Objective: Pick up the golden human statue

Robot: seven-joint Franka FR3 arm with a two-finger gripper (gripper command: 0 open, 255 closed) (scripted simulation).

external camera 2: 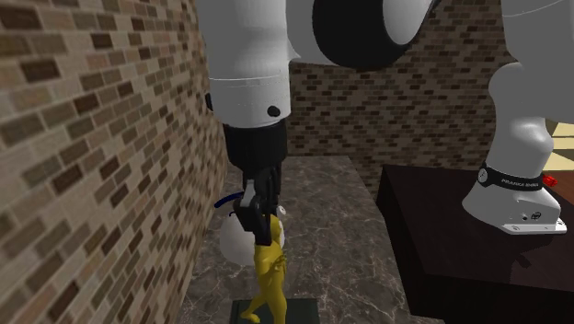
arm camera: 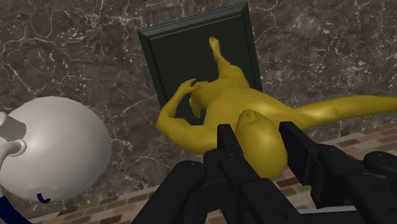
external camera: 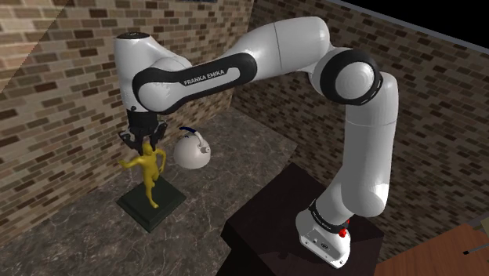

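My hand (arm camera: 259, 135) is all black, statue (arm camera: 248, 108) yellow-gold on a dark green-black base (arm camera: 184, 51), round pot (arm camera: 54, 149) white with some blue, counter (arm camera: 76, 51) dark grey with white veining, walls (external camera: 63, 78) brown brick.

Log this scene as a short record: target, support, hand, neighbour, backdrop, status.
target: golden human statue, upright
support: dark square base under its feet, resting on the marbled counter
hand: black hand directly above the statue, fingers clasping its head from both sides
neighbour: white round pot beside the base, apart from the statue
backdrop: brick wall behind the counter
status: head gripped, statue not yet lifted
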